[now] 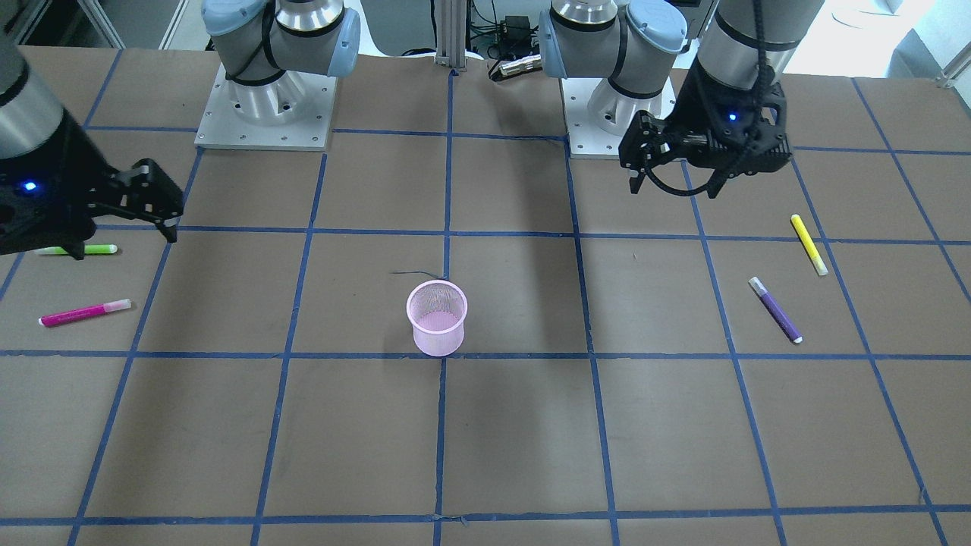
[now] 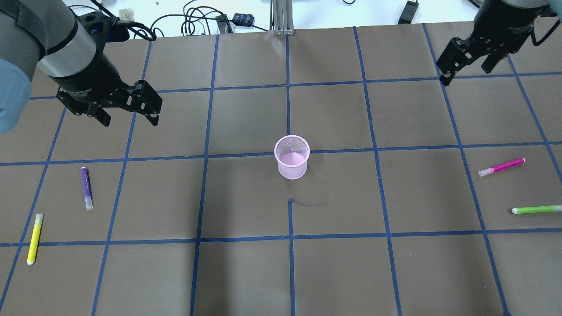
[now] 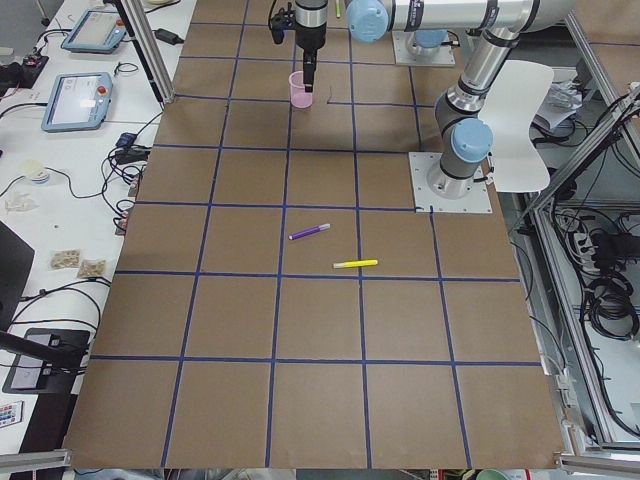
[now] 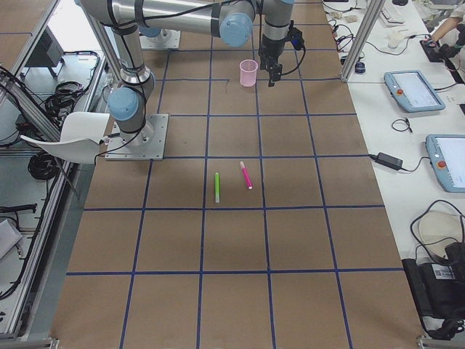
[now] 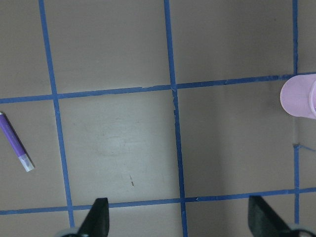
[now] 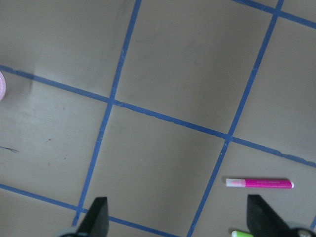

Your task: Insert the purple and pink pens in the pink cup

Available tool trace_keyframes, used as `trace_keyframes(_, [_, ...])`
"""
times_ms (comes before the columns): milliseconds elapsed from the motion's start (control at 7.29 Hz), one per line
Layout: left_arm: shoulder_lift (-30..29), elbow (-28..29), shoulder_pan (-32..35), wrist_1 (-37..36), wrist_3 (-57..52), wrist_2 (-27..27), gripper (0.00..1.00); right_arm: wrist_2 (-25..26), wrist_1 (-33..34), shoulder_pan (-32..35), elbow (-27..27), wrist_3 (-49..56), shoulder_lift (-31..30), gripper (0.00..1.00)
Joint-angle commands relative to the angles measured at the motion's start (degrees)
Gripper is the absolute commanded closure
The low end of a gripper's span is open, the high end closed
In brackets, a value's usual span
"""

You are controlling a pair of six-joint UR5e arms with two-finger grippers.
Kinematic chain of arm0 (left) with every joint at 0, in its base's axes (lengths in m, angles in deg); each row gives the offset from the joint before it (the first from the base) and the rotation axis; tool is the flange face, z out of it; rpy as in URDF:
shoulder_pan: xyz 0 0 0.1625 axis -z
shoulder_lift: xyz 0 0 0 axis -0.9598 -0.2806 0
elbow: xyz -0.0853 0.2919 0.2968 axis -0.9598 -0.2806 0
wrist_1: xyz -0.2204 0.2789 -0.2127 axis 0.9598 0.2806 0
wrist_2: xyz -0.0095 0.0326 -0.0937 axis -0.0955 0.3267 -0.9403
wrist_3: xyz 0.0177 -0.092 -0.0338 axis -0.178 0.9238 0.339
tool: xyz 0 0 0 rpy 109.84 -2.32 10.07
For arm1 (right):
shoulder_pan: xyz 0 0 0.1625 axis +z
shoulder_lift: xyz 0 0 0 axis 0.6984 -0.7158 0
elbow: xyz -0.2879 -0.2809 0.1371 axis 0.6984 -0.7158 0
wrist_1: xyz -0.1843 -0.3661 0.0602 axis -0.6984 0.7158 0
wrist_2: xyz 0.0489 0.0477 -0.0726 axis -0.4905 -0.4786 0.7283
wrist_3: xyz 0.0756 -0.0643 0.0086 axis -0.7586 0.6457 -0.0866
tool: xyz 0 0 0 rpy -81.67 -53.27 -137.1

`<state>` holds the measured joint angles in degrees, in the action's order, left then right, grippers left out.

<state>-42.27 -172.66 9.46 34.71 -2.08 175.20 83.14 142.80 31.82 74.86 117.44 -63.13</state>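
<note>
The pink mesh cup stands upright at the table's middle and also shows in the front view. The purple pen lies flat on the robot's left side, also in the left wrist view. The pink pen lies flat on the right side, also in the right wrist view. My left gripper hangs open and empty above the table, beyond the purple pen. My right gripper hangs open and empty above the table's far right, near the pink pen.
A yellow pen lies near the purple pen at the table's left edge. A green pen lies near the pink pen at the right edge. The brown table carries a blue tape grid. The arm bases stand at the robot's side.
</note>
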Motion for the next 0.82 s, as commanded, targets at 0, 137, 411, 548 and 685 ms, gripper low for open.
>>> trace_keyframes(0, [-1.6,-1.2,-6.9,-2.3,0.0,-0.2,0.00,-0.5,5.2,-8.4,2.2,22.6,3.3,0.00])
trace_keyframes(137, [-2.0,-1.3,-8.9,-3.0,0.1,-0.1,0.00,-0.6,6.6,-12.1,4.4,36.3,3.9,0.00])
trace_keyframes(411, [-4.6,-1.4,-16.7,-3.7,0.1,-0.6,0.00,-0.8,6.2,-16.2,7.2,63.0,3.9,0.00])
trace_keyframes(548, [-6.5,-2.2,-20.1,-6.7,0.0,0.1,0.00,-2.5,6.1,-19.0,8.1,74.3,3.9,0.00])
trace_keyframes(685, [-8.4,-4.0,-23.4,-9.8,0.1,0.0,0.00,-3.2,6.1,-20.8,9.4,85.5,3.9,0.00])
